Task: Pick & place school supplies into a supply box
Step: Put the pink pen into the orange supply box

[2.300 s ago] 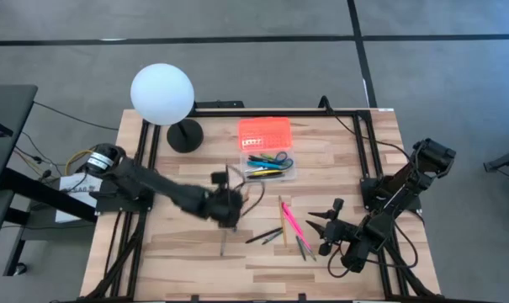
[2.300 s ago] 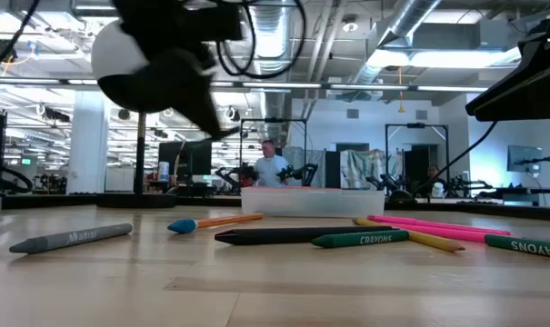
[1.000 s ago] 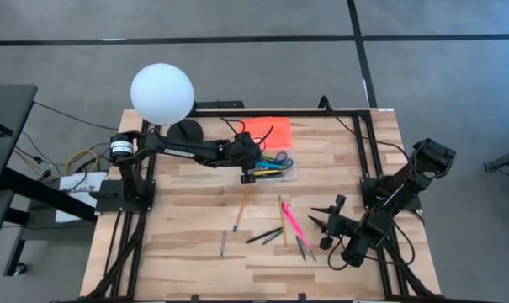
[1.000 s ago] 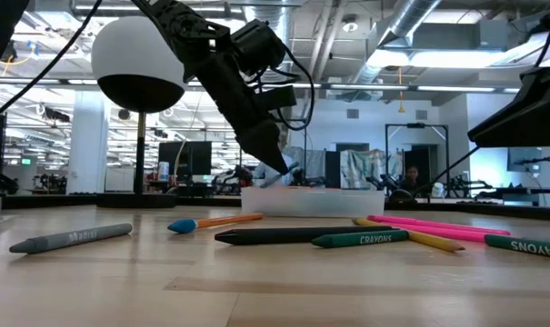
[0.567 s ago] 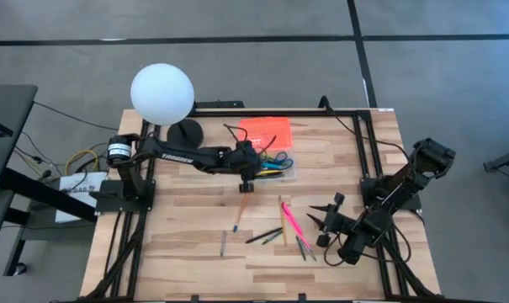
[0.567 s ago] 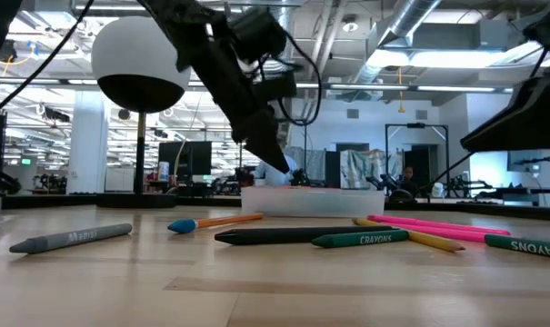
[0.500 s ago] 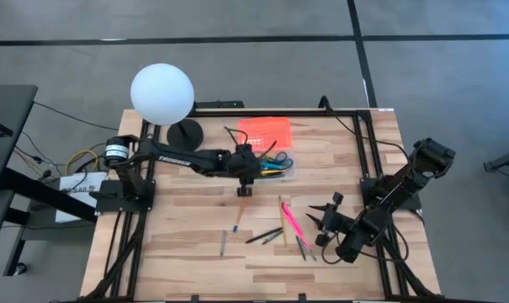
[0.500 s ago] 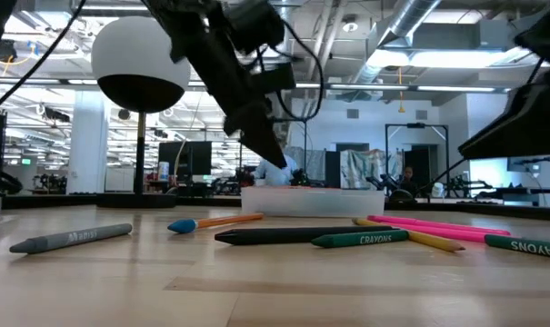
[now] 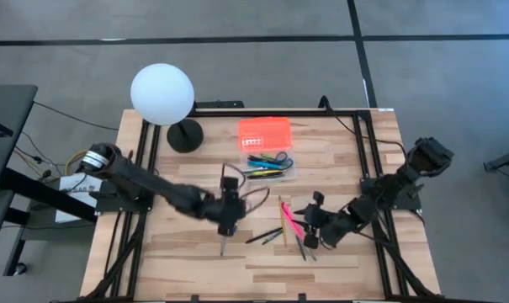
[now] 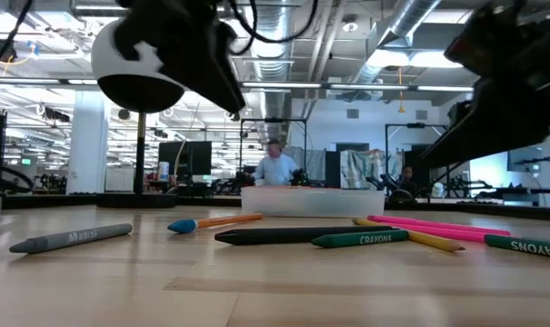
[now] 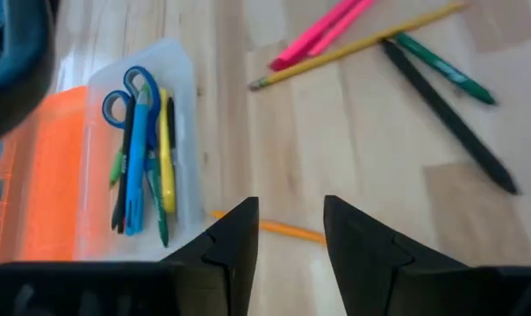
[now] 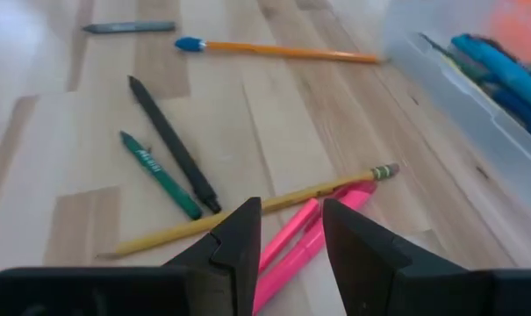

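The supply box's clear base [image 9: 271, 167] holds blue scissors [image 11: 133, 96], pens and markers, and its orange lid [image 9: 265, 132] lies open on the far side. Loose school supplies lie on the table nearer the front edge: an orange pencil [image 11: 283, 230], a grey crayon [image 9: 223, 246], a black pen [image 12: 173, 145], a green crayon [image 12: 155, 171], a yellow pencil [image 12: 265, 209] and pink markers [image 12: 304, 233]. My left gripper [image 11: 290, 206] hangs open above the orange pencil, holding nothing. My right gripper [image 12: 291, 206] is open above the pink markers.
A white globe lamp [image 9: 162, 94] on a black base [image 9: 185, 135] stands at the far left corner. Black frame rails [image 9: 145, 168] run along the table's left and right sides. Bare wood lies along the near edge [image 9: 262, 282].
My left gripper has left the supply box and moved toward the near edge, still moving over the orange pencil. My right gripper has reached toward the table's left, to above the pink markers. The loose supplies have not moved.
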